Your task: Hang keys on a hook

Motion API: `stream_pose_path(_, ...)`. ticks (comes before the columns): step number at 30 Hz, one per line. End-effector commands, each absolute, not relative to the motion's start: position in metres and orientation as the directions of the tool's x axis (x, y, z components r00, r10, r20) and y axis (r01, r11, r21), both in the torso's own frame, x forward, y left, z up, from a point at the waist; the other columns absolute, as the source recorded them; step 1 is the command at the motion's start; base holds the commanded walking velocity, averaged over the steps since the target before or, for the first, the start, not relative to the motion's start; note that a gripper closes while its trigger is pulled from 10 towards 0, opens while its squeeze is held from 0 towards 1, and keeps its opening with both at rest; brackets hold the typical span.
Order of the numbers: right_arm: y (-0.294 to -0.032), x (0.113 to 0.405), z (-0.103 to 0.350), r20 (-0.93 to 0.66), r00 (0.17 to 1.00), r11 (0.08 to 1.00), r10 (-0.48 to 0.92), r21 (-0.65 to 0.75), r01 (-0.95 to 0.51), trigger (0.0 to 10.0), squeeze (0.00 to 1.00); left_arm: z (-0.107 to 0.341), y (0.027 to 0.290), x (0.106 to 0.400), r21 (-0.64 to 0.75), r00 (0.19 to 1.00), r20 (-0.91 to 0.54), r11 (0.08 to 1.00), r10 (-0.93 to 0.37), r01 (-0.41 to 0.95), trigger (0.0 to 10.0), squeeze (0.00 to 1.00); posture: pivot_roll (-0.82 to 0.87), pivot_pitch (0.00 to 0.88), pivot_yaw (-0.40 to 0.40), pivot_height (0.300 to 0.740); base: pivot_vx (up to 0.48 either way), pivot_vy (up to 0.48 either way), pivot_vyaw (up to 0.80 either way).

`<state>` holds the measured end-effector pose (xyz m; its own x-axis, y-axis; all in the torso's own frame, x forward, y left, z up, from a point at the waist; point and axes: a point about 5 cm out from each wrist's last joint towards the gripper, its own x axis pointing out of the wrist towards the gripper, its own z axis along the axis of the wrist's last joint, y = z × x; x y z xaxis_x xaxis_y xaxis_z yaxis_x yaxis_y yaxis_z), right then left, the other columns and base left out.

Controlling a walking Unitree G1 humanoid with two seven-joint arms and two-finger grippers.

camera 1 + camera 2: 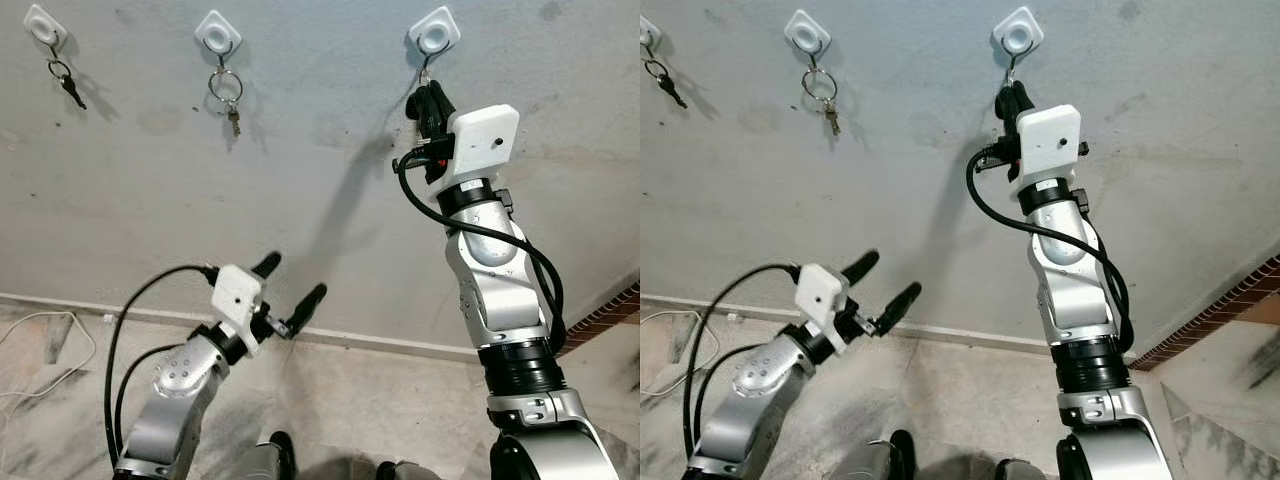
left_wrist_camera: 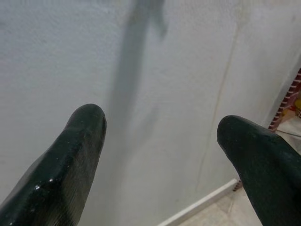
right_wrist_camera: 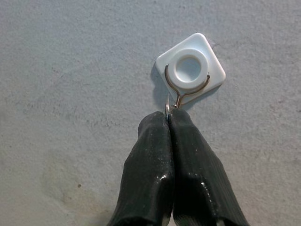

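Low in the head camera's view, the left gripper hangs in front of the grey wall with its two black fingers spread wide and nothing between them. It is well apart from the hooks above.

Higher up, the right arm reaches to the wall. The right gripper has its fingers pressed together on a thin metal key ring, of which just a sliver shows at the fingertips. That ring sits right at the wire of the right hook, a white square plate with a round centre. Whether the ring is already over the wire cannot be told.

Two more white hooks sit along the wall to the robot's left. The middle hook carries a ring with a small key. The far left hook carries a dark key.

No writing or brand marks can be read anywhere.
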<state>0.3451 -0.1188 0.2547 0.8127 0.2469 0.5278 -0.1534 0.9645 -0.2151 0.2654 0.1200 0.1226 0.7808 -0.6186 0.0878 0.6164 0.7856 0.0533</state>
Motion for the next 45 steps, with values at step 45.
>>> stream_pose_path(45, -0.125, 0.359, 0.277, 0.566, 0.780, 0.961, 0.266, -0.223, -0.166, 10.0, 0.00, 0.149, 0.127, 0.249, 0.056, 0.821, 0.132, 0.831, -0.555, 0.553, 10.0, 0.00, 0.03, 0.206, 0.065, 0.740, 0.000, 0.000, 0.00)
